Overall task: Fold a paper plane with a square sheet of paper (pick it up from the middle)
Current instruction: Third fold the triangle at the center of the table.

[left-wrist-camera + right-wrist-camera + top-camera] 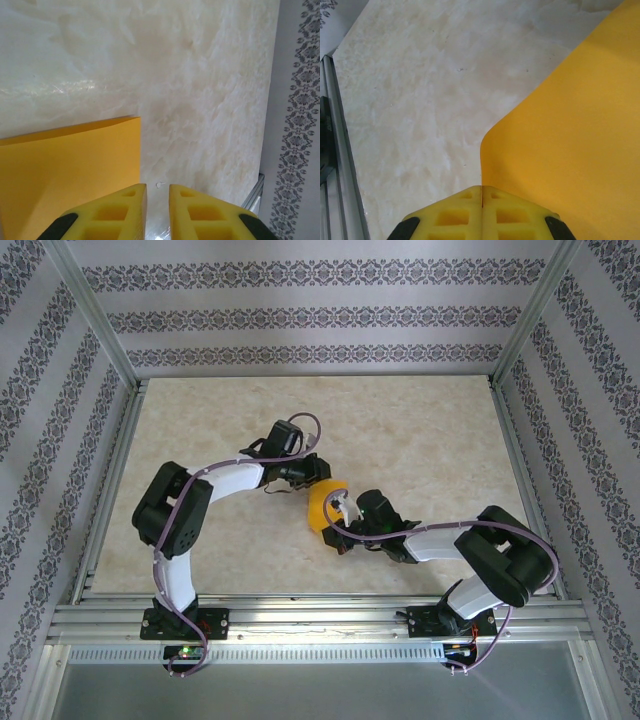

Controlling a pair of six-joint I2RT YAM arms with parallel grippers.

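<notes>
While the right gripper (482,192) is clamping the square sheet of paper (570,140) by its edge, the left gripper (157,187) is hovering slightly parted and empty just beside the sheet's corner, likely needing to be shifting onto the paper above the worktop (200,75) before pinching.

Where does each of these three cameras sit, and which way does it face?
Top external: above and behind, looking down on the table; left arm and right arm show.
Left wrist: on the left arm, looking past the left gripper, slightly open, at table.
Right wrist: on the right arm, looking past the right gripper, shut on the sheet of paper.
Shared: all three see the paper.
</notes>
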